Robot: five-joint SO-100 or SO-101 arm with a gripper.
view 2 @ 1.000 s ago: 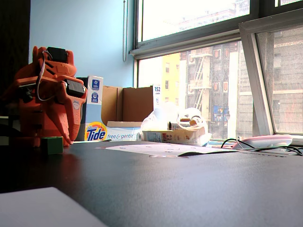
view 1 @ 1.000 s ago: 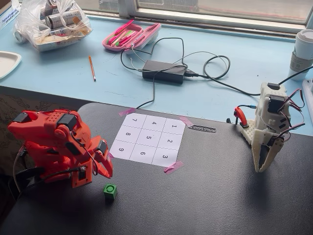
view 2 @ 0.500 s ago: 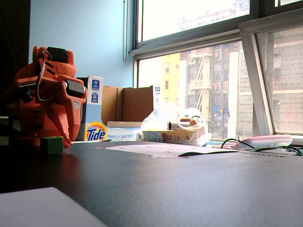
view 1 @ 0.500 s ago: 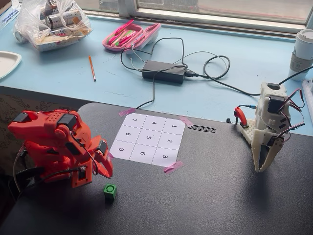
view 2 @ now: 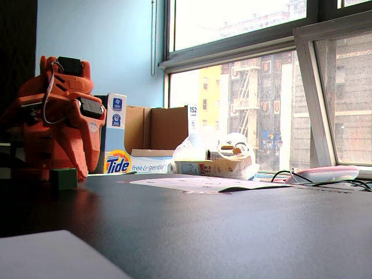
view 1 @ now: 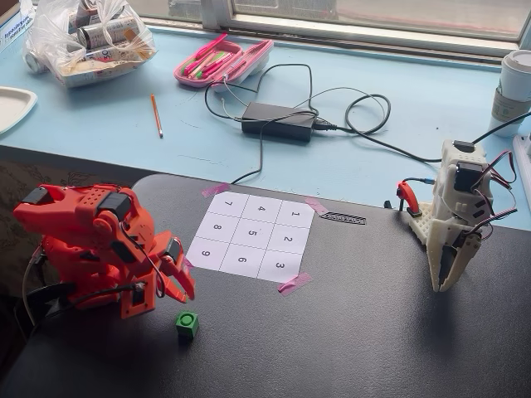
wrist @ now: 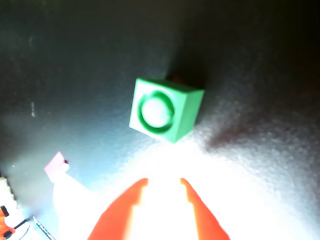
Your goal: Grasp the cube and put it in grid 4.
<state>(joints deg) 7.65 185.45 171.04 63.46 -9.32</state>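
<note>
Item: the cube, green, studded, upright on the black table, on the near side of the numbered sheet and clear of its edge; grid 4 sits in the sheet's far row, middle cell. Gripper, orange, empty, jaws parted only narrowly, tips just short of the cube in the wrist view. Risk: the gap looks narrower than the cube, which lies skewed to the jaws, so a descent may push or tip it rather than straddle it. The wrist view alone shows this skew; one fixed view alone shows the cells; the low fixed view shows the cube resting flat.
</note>
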